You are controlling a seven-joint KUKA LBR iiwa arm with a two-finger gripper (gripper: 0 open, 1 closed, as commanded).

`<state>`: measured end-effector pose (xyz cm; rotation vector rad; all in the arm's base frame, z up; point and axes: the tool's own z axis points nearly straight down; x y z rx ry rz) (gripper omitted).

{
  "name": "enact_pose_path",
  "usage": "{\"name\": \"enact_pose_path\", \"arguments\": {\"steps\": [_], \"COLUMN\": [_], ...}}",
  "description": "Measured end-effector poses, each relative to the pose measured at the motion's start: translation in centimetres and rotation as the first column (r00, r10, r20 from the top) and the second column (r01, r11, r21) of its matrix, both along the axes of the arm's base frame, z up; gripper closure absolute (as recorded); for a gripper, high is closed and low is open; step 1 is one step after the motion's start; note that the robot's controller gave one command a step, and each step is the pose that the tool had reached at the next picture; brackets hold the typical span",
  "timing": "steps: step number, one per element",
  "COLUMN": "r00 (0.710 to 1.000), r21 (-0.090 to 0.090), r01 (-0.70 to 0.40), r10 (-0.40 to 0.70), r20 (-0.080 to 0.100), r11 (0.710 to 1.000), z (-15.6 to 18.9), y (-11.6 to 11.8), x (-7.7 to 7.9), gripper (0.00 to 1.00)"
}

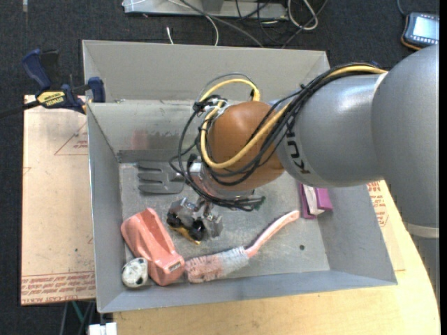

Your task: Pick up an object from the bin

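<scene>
Hanging low over the floor of the bin [105, 187], the gripper [197, 216] is directly above a small black-and-yellow thing [186, 227], seemingly touching it; open or closed, I cannot tell. A pink brush [241, 253] lies slanted just beside.

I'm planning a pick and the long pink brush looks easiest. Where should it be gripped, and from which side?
I'd grip the pink brush midway along its handle from above, closing across its narrow width. The handle lies flat with room either side, while the bristle head crowds the pink block.
</scene>
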<state>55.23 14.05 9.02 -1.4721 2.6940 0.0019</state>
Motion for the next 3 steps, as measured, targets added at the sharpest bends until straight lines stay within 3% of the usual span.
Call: {"name": "enact_pose_path", "arguments": {"steps": [1,3], "r00": [1.0,1.0], "r21": [-0.011,-0.005], "r01": [0.002,-0.017], "r10": [-0.002,0.017], "r20": [-0.008,0.005], "r11": [1.0,1.0], "z": [0.43,-0.15], "y": [0.46,0.58], "x": [0.07,0.04], "gripper": [1.0,1.0]}}
